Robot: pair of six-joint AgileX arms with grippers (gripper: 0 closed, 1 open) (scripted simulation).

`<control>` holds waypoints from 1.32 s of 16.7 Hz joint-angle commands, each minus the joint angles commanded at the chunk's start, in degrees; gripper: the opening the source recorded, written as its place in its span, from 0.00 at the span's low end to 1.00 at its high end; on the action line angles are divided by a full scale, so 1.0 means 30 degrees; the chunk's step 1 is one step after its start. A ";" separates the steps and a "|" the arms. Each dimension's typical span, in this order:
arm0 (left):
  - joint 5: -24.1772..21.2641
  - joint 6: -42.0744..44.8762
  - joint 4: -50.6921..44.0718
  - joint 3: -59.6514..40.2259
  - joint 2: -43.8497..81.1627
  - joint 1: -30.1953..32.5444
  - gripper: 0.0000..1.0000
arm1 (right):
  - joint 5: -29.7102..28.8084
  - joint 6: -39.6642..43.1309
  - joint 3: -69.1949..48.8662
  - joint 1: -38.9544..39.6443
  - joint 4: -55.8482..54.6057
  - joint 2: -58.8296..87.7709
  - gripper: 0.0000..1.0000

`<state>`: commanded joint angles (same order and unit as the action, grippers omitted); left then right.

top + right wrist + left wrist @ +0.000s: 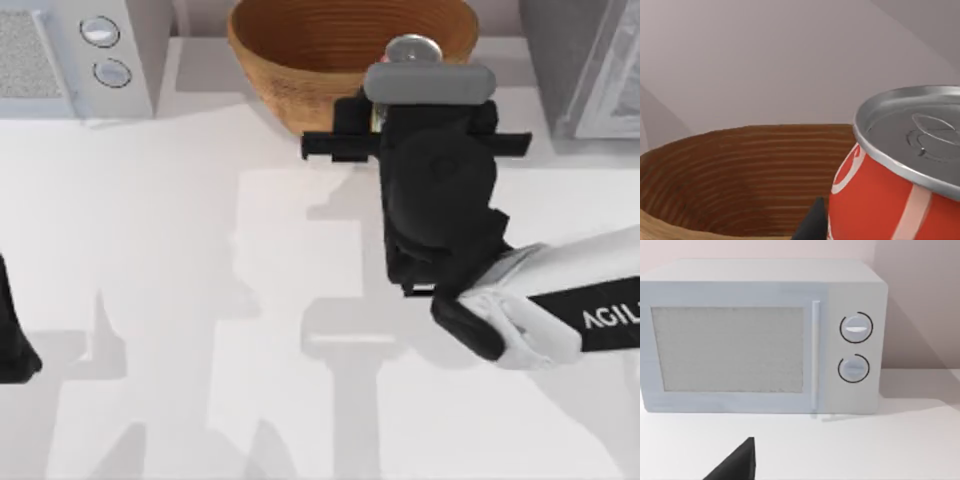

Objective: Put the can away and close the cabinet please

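Our right gripper (pixel 400 95) grasps the small red silver-topped drink can (pixel 890 195), held beside the brown wicker bowl (pixel 300 70) at the table's far edge. Our left arm sits parked at the left, facing the white microwave (pixel 760 340).

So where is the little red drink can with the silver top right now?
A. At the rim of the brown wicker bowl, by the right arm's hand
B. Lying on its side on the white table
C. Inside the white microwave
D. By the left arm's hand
A: the top view shows the small red drink can's silver top at the brown wicker bowl's rim, just beyond the right hand.
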<state>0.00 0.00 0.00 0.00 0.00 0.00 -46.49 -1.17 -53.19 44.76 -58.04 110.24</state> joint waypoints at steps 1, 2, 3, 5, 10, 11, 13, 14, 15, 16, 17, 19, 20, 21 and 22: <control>0.0000 0.0000 0.0000 0.0000 0.0000 0.0000 1.00 | 0.0526 0.0000 0.0308 -0.0497 0.0322 -0.0699 0.00; 0.0000 0.0000 0.0000 0.0000 0.0000 0.0000 1.00 | 0.1226 0.0035 0.0753 -0.1142 0.0804 -0.1608 0.00; 0.0000 0.0000 0.0000 0.0000 0.0000 0.0000 1.00 | 0.2058 0.0090 0.1295 -0.1899 0.1396 -0.2668 0.00; 0.0000 0.0000 0.0000 0.0000 0.0000 0.0000 1.00 | 0.4086 0.0249 0.2656 -0.3662 0.2867 -0.5238 0.00; 0.0000 0.0000 0.0000 0.0000 0.0000 0.0000 1.00 | 0.9519 0.0767 0.6152 -0.8029 0.6726 -1.3716 0.00; 0.0000 0.0000 0.0000 0.0000 0.0000 0.0000 1.00 | 1.0284 0.0796 0.6668 -0.8632 0.7316 -1.5332 0.00; 0.0000 0.0000 0.0000 0.0000 0.0000 0.0000 1.00 | 1.1342 0.0733 0.7631 -0.9552 0.8433 -1.8121 0.00; 0.0000 0.0000 0.0000 0.0000 0.0000 0.0000 1.00 | 1.1727 0.0676 0.8163 -1.0000 0.9039 -1.9321 0.00; 0.0000 0.0000 0.0000 0.0000 0.0000 0.0000 1.00 | 1.2092 0.0618 0.8755 -1.0464 0.9678 -2.0396 0.00; 0.0000 0.0000 0.0000 0.0000 0.0000 0.0000 1.00 | 1.2522 0.0569 0.9384 -1.0910 1.0348 -2.1362 0.00; 0.0000 0.0000 0.0000 0.0000 0.0000 0.0000 1.00 | 1.3004 0.0547 0.9920 -1.1245 1.1014 -2.2258 0.00; 0.0000 0.0000 0.0000 0.0000 0.0000 0.0000 1.00 | 1.3761 0.0559 1.0759 -1.1765 1.2203 -2.4189 0.00; 0.0000 0.0000 0.0000 0.0000 0.0000 0.0000 1.00 | 1.4082 0.0577 1.1121 -1.2004 1.2713 -2.5205 0.00; 0.0000 0.0000 0.0000 0.0000 0.0000 0.0000 1.00 | 1.4394 0.0586 1.1540 -1.2232 1.3199 -2.6328 0.00; 0.0000 0.0000 0.0000 0.0000 0.0000 0.0000 1.00 | 1.4674 0.0581 1.2077 -1.2452 1.3781 -2.7590 0.00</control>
<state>0.00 0.00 0.00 0.00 0.00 0.00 -2.47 0.57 -16.96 7.40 -16.70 27.47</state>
